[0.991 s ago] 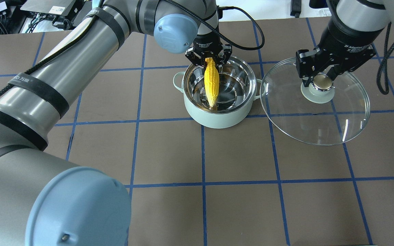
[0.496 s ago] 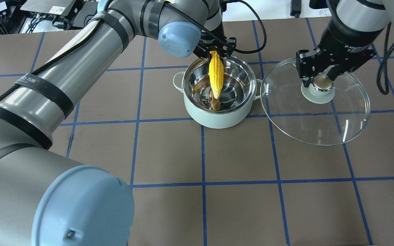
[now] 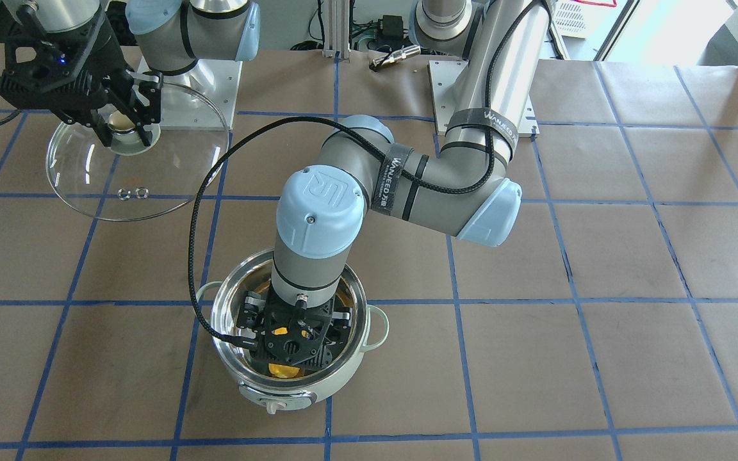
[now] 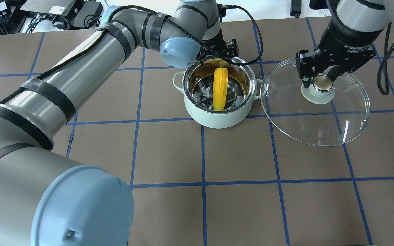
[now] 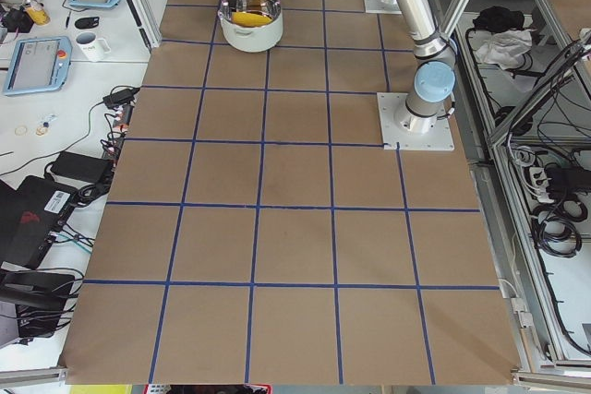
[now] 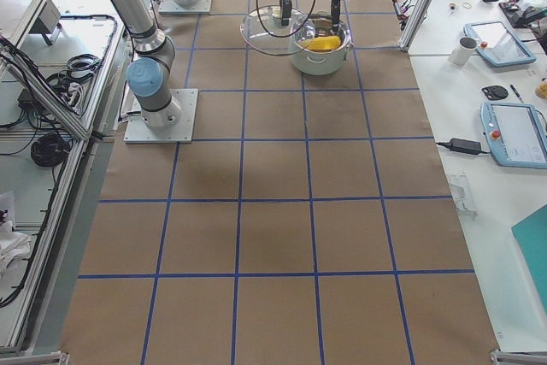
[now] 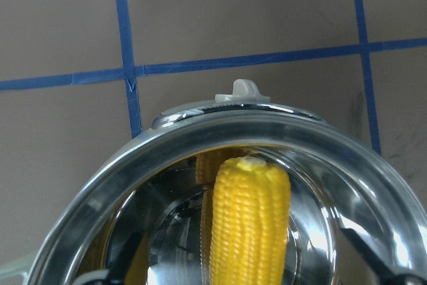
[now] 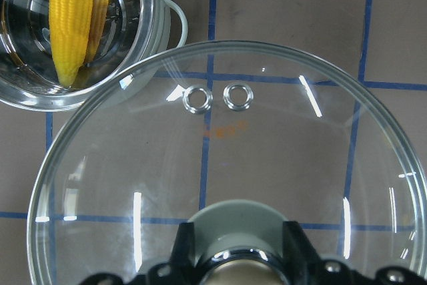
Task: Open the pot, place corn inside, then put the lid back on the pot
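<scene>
Corn (image 4: 220, 89) lowered into pot (image 4: 217, 119); lid (image 4: 320, 126) held beside.

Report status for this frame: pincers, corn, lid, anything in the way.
Right pincer shut on the lid knob, lid off beside the pot. Corn inside pot, not gripped. Left pincer open at pot mouth, blocking lid's return.

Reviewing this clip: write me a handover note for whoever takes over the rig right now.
Left gripper: jaws open above the round mint-green pot, at its far rim, holding nothing.
Right gripper: shut on the beige knob of the round clear glass lid, held beside the pot.
Yellow ear of corn: lying inside the pot.
Done: pot opened, corn in.
Left: pull the left gripper clear, set the lid on the pot.
</scene>
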